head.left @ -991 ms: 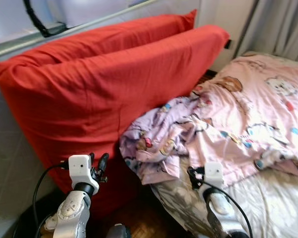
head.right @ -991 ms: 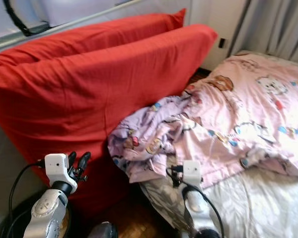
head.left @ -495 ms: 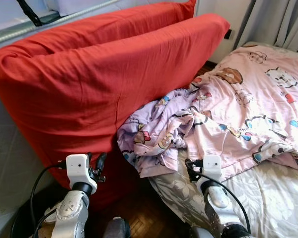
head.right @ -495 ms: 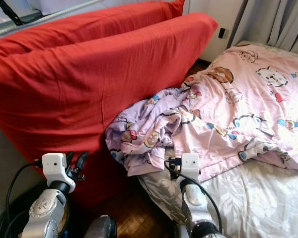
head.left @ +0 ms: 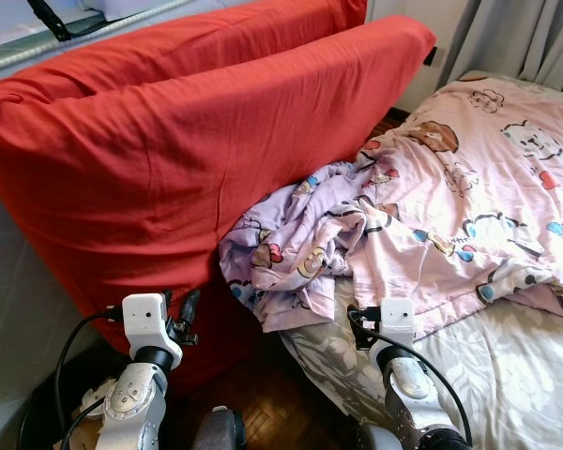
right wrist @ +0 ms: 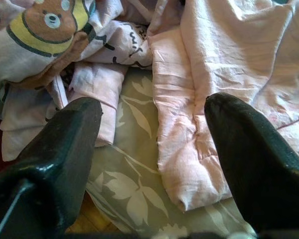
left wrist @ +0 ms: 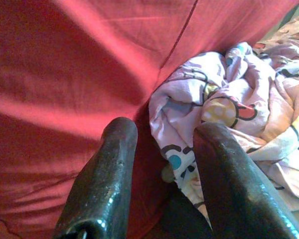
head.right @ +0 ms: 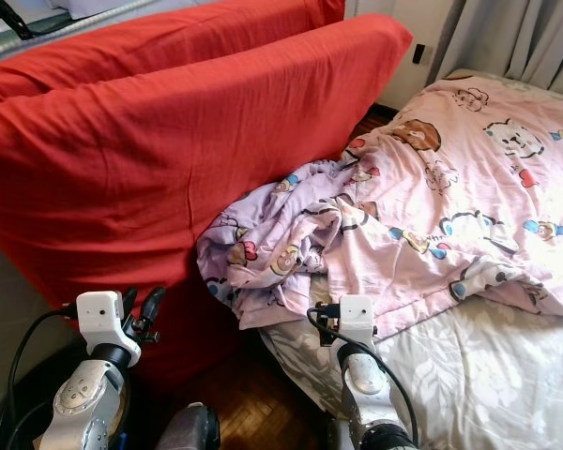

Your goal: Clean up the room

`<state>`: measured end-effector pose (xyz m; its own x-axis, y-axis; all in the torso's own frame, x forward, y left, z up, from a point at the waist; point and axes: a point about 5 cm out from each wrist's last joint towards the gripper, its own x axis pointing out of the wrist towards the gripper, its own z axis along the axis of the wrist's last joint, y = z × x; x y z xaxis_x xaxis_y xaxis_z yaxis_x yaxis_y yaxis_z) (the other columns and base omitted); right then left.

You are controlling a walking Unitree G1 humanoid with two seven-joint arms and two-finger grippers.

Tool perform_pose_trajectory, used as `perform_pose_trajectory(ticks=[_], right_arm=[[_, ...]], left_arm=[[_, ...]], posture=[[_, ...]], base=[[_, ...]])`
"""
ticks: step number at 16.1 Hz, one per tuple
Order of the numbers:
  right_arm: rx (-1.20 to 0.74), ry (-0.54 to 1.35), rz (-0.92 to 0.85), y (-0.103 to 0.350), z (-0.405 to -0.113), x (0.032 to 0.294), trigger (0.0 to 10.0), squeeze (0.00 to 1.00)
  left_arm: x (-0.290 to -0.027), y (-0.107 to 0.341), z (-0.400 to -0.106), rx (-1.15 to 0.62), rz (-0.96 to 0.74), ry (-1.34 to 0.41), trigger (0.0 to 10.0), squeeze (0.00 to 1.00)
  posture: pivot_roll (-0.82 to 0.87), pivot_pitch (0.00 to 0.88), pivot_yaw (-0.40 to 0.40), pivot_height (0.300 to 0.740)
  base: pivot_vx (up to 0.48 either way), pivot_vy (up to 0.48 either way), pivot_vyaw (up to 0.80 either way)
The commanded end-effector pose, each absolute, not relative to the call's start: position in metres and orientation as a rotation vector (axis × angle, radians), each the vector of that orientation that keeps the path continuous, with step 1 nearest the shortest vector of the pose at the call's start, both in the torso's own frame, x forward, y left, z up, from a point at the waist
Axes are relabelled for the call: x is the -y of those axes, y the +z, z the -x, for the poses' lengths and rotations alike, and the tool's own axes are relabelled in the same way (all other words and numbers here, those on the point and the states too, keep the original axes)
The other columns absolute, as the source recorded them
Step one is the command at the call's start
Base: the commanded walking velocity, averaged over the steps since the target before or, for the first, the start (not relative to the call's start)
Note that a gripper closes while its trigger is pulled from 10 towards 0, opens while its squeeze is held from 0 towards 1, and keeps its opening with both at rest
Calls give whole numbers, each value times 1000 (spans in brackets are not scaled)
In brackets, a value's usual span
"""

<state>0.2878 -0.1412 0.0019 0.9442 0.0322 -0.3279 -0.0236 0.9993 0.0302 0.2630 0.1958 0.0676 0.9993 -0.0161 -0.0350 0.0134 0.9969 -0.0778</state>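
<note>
A bed with a grey leaf-print sheet (head.left: 507, 375) fills the right of the frame; the rumpled pink cartoon-print quilt (head.left: 432, 216) lies centre-right against big red cushions (head.left: 169, 141). My left gripper (left wrist: 159, 164) and right gripper (right wrist: 149, 144) hover spread, empty — grabbing blindly, I might snag sheet with quilt.

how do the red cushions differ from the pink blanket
The cushions are plain red and smooth, standing on edge against the wall; the blanket is pale pink with cartoon prints, lying on the bed. The cushions hold a firm shape, while the blanket is crumpled, its end bunched against them. Both are soft fabric.
</note>
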Motion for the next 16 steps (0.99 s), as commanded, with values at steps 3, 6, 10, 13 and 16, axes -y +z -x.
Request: perform_pose_trajectory(ticks=[3, 6, 10, 13, 16], right_arm=[[-349, 39, -16, -2, -285, 139, 10000, 0], [-350, 37, -17, -2, -285, 139, 10000, 0], [-349, 40, -19, -1, -285, 138, 10000, 0], [-353, 44, -18, -2, -285, 138, 10000, 0], [-359, 43, -22, -3, -285, 138, 10000, 0]], left_arm=[[-198, 66, -260, -53, 84, -3, 10000, 0], [-198, 66, -260, -52, 87, -4, 10000, 0], [-197, 66, -260, -53, 87, -6, 10000, 0], [-197, 66, -259, -50, 87, -1, 10000, 0], [-197, 66, -258, -50, 84, 4, 10000, 0]], posture=[[106, 128, 0, 645], [106, 125, 0, 645], [108, 115, 0, 645], [110, 112, -2, 645], [113, 116, -3, 645]], base=[[259, 0, 0], [260, 0, 0], [263, 0, 0], [171, 0, 0], [0, 0, 0]])
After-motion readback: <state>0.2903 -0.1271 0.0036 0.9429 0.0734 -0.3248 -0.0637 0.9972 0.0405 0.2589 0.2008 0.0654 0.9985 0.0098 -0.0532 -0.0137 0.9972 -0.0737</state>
